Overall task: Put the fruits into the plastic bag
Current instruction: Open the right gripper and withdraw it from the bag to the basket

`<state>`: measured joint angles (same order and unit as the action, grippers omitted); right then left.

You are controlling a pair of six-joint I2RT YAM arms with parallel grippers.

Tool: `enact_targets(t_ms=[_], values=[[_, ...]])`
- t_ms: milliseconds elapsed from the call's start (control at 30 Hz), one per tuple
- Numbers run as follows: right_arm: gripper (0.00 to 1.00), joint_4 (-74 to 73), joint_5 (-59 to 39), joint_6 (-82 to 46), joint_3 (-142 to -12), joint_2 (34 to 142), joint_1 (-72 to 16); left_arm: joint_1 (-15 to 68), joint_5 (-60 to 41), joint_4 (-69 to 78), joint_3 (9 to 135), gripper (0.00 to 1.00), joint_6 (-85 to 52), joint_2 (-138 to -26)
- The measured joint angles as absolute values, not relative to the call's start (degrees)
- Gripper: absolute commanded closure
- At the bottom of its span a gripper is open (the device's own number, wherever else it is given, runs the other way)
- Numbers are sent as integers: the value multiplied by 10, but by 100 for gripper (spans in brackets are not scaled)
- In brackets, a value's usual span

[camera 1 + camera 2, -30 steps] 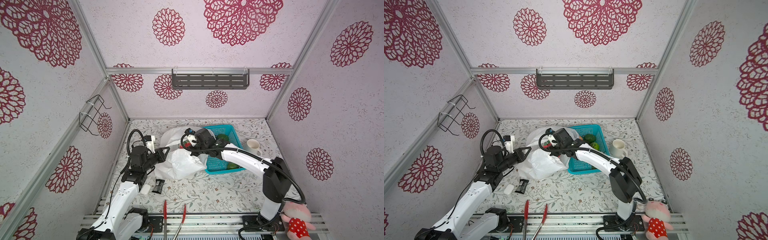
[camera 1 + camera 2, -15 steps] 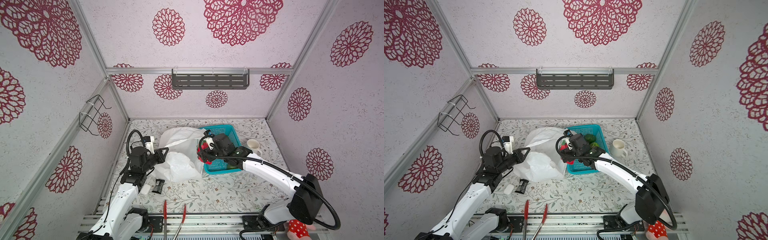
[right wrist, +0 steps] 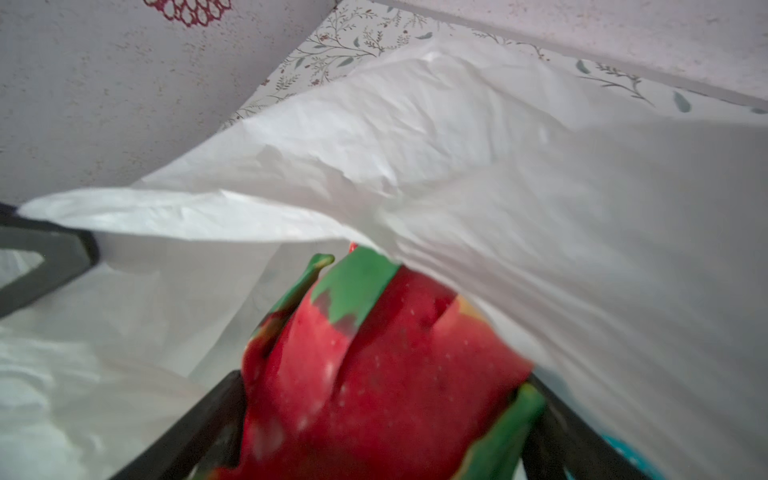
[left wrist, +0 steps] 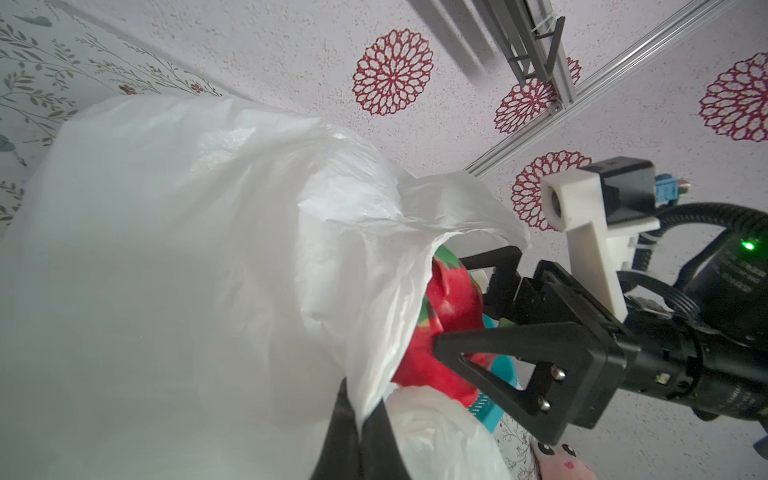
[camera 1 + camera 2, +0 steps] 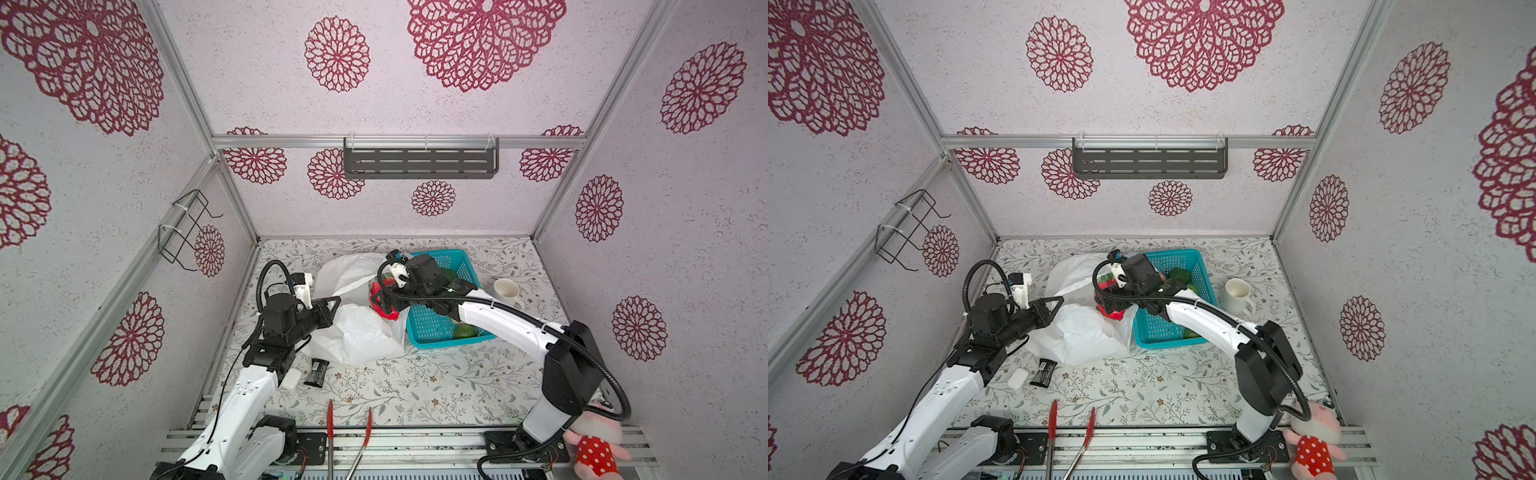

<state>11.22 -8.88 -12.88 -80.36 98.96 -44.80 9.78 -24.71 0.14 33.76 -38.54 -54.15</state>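
L gripper [image 5: 336,300]: fingers pinch plastic bag [image 5: 360,335] rim, lifted to hold mouth open.
R gripper [image 4: 453,300]: fingers wide round toy dragon fruit [image 3: 374,374], gripping it.
Fruit pos: at bag mouth, beside teal basket [image 5: 428,328].

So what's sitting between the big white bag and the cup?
The teal basket, with green fruit in it, sits between the plastic bag and the cup, seen in both top views.
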Motion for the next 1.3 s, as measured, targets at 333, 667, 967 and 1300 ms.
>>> enact_targets(t_ms=[333,667,967,1300], values=[[1,123,-108,-176,-926,1175,-450,103,-248,7,338,100,-385,-558],[1,208,-68,-173,-994,1205,-453,103,-247,11,338,100,-386,-563],[1,226,-79,-143,-936,1126,-453,104,-242,13,338,100,-387,-562],[1,244,-143,-109,-823,955,-451,106,-230,13,338,100,-391,-563]])
